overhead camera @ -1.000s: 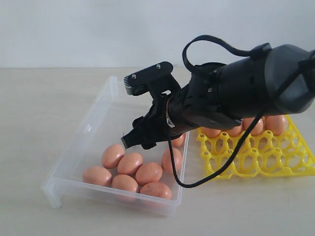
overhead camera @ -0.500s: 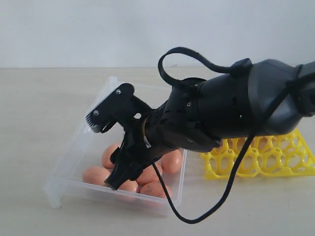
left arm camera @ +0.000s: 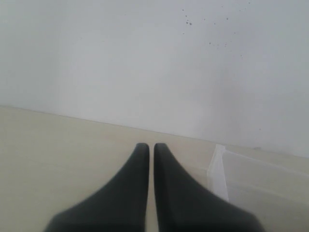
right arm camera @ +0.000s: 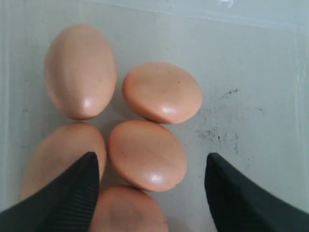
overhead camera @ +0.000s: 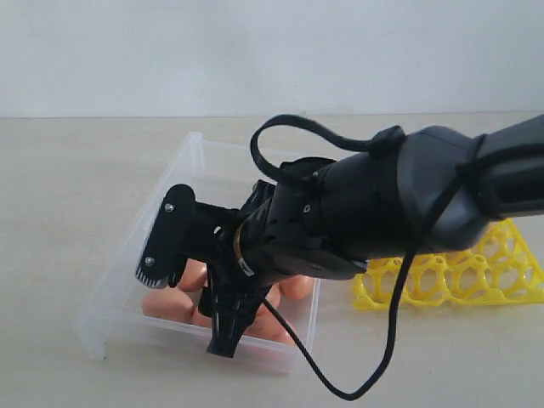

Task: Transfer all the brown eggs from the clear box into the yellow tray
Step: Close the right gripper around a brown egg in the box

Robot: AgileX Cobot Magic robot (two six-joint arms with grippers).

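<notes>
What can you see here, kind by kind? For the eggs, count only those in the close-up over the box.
Brown eggs: 5
Clear box: 1
Yellow tray: 1
End effectors: 2
Total: 9

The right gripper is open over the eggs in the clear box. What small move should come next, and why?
Probably lower the right gripper down and close on the brown egg centred between its open fingers; neighbouring eggs lie close, so go slowly. The yellow tray shows empty cups.
</notes>
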